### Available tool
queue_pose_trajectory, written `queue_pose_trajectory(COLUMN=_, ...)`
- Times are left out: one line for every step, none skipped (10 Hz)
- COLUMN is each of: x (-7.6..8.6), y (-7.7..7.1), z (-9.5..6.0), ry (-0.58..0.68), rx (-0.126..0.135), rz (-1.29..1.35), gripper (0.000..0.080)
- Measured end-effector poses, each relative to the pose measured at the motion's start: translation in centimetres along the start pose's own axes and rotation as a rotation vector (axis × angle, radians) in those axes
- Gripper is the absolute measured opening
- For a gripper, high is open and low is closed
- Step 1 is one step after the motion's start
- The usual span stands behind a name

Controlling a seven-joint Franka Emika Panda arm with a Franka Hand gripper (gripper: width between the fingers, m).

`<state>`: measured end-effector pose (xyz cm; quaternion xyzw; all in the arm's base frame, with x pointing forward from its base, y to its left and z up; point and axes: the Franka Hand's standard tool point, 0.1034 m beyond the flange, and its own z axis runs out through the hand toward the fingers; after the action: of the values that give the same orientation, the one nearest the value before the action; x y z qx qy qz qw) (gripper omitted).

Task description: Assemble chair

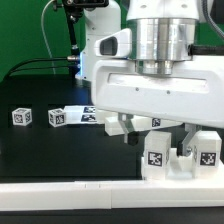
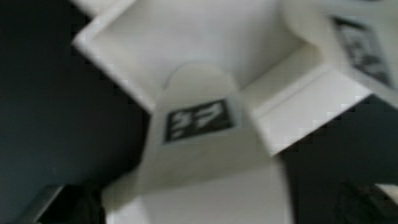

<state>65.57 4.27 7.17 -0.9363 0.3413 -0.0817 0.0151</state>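
Wrist approx vert., aimed straight down; fingers seem spread apart (tips partly hidden).

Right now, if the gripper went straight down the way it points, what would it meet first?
Most likely the white tagged chair piece: it fills the wrist view straight below the gripper. The blur hides how much gap is left, so depth is uncertain.
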Motion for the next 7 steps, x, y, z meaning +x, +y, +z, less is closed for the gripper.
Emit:
queue_pose_trajectory(x=0.01, y=0.00, z=0.01, ry=0.000, rx=0.000, rz=0.007, gripper=0.0552)
queue_pose_trajectory(x=0.03, y=0.04, z=0.02, ry=0.001, rx=0.000, rz=0.009, gripper=0.0418)
queue_pose_trajectory(x=0.00, y=0.08, z=0.06, ry=-0.001, rx=-0.001, rz=0.077, gripper=0.0418)
queue_pose_trajectory(x=0.04, y=0.21, z=0.06, ry=-0.005, rx=-0.007, rz=0.168, gripper=0.0285)
queue_pose_trajectory(x=0.09, y=0.27, z=0.10, ry=-0.013, rx=-0.015, rz=0.246, gripper=0.0285)
queue_pose_trajectory(x=0.17, y=0.44, z=0.11, ry=-0.019, rx=-0.024, rz=0.382, gripper=0.0285)
queue_pose_trajectory(x=0.13, y=0.56, z=0.09, ry=-0.025, rx=-0.032, rz=0.492, gripper=0.0285)
